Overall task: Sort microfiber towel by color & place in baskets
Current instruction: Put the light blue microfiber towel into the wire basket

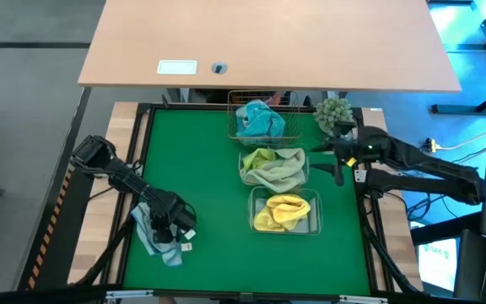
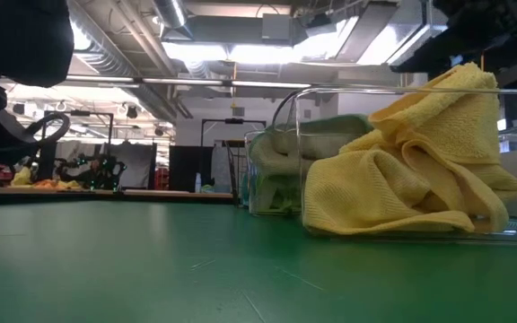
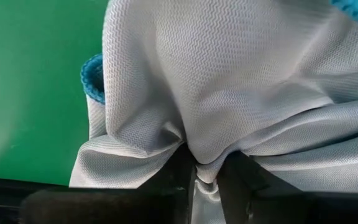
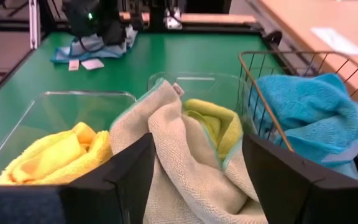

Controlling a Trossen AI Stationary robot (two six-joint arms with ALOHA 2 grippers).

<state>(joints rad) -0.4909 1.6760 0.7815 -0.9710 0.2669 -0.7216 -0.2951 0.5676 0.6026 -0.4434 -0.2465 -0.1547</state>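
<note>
Pinching the last loose towel is the step in hand. Left gripper (image 1: pixel 174 226) sits low over a grey-blue microfiber towel (image 1: pixel 154 232) near the desk's (image 1: pixel 201 169) front-left corner. Left wrist view shows its fingers (image 3: pixel 178 171) drawn in narrow w/ a fold of the cloth bunched between them, so the grip looks made or nearly so; can't tell yet if it's firm.

Right gripper (image 4: pixel 197 180) waits at the desk's right edge, beside the small potted plant (image 1: pixel 334 111), fingers part open and holding nothing, facing the row of baskets.

Baskets run in a line right of desk centre, back to front:
- copper wire basket (image 1: pixel 289 127), nearest the back edge, w/ a blue towel (image 1: pixel 258 121) in it
- middle clear tub (image 1: pixel 302 165) w/ pale green towels (image 1: pixel 274 167)
- front clear tub (image 1: pixel 314 213) w/ yellow towels (image 1: pixel 282 211)

Judgement: sort is nearly done; only this one towel is outside. Its blue trim and tone suggest the wire basket w/ the blue one.

Next move calls for a lift high enough that the hanging cloth clears the desk and the tub rims, then a long diagonal carry to the back, releasing over the wire basket. Risk: thin pinch slipping, or trailing cloth snagging on the wire.
</note>
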